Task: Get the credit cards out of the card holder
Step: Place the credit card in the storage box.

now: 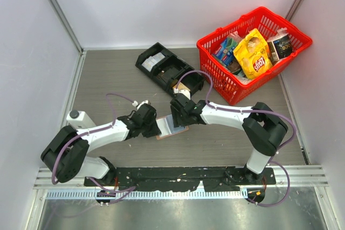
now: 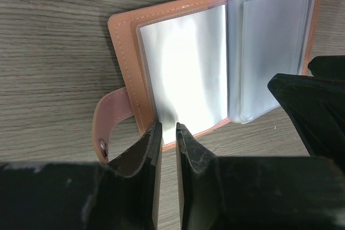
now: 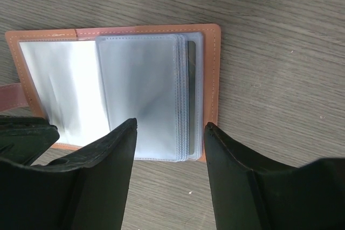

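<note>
Card holder (image 3: 211, 79), salmon-pink with stitched edges, lies open and flat on the grey wood-grain table (image 3: 280, 14) between the two grippers, showing a stack of clear plastic sleeves (image 3: 143, 90) and a snap tab (image 2: 110, 114) on one edge. Left gripper (image 2: 168, 127) has its jaws almost together at the holder's near edge; whether they nip it cannot be told. Right gripper (image 3: 170, 125) is about half open over the sleeve stack.
</note>
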